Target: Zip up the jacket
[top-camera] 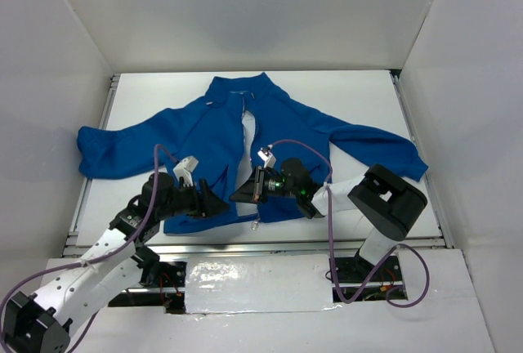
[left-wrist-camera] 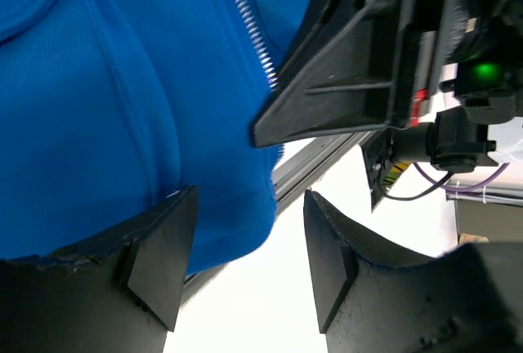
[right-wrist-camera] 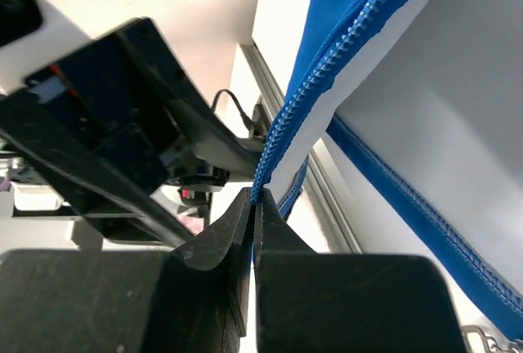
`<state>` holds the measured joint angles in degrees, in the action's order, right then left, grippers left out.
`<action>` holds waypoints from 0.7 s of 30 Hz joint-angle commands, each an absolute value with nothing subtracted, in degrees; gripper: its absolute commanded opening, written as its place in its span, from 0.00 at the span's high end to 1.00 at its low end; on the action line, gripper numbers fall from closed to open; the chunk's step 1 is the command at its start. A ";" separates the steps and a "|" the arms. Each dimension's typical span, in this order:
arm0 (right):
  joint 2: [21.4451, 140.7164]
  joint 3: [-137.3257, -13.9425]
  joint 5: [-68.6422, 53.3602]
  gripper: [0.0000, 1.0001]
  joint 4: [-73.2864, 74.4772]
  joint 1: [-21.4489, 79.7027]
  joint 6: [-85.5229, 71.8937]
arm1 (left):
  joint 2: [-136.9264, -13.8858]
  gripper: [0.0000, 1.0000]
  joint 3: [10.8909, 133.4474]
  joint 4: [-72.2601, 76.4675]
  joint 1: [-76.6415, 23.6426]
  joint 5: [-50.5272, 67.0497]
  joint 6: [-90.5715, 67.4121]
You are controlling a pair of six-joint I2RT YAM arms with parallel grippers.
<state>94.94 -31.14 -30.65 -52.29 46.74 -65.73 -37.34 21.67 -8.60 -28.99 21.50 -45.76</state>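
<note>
A royal-blue jacket (top-camera: 204, 136) is seen spread flat on the white counter (top-camera: 351, 100), with its collar laid toward the far wall, its sleeves stretched out to either side and its hem brought close to the counter's near edge. The front is seen parted, and pale lining is exposed along the opening below the collar. Both arms are bent in over the lower front of the garment, close together. The right end effector (top-camera: 243, 192) is clenched on the jacket's front edge. In the right wrist view the zipper (right-wrist-camera: 327, 59) teeth can be followed down a lifted strip of blue fabric until they are lost between the closed fingers (right-wrist-camera: 233, 230). A second blue edge with stitching is seen lower right in that view, lying on the counter. The left end effector (top-camera: 214, 203) is held released just beside the right one. In the left wrist view its two dark fingers (left-wrist-camera: 159, 267) are spread apart, and the blue hem corner is seen partly in the gap between them, unclamped. The metal rail (left-wrist-camera: 327, 157) at the counter's edge is visible beyond it. A green light (left-wrist-camera: 486, 69) is lit on the right arm.
</note>
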 commanded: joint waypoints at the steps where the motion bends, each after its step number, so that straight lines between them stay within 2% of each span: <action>1: 92.90 -31.64 -31.55 1.00 -57.83 47.37 -67.32 | -38.32 0.34 20.66 -4.92 -29.88 21.36 -47.02; 5: 92.29 -31.82 -30.68 1.00 -56.87 47.55 -67.32 | -39.98 0.34 20.21 -4.40 -31.20 20.39 -47.37; 8: 92.11 -32.34 -30.50 1.00 -56.08 47.72 -67.15 | -40.43 0.29 20.04 -3.69 -31.82 19.78 -47.81; 15: 92.72 -32.43 -29.71 1.00 -56.69 48.60 -67.50 | -41.65 0.31 19.43 -1.15 -32.52 19.68 -48.51; 21: 92.73 -32.52 -28.83 1.00 -56.69 48.78 -67.59 | -43.16 0.43 18.81 -0.44 -32.78 20.04 -48.52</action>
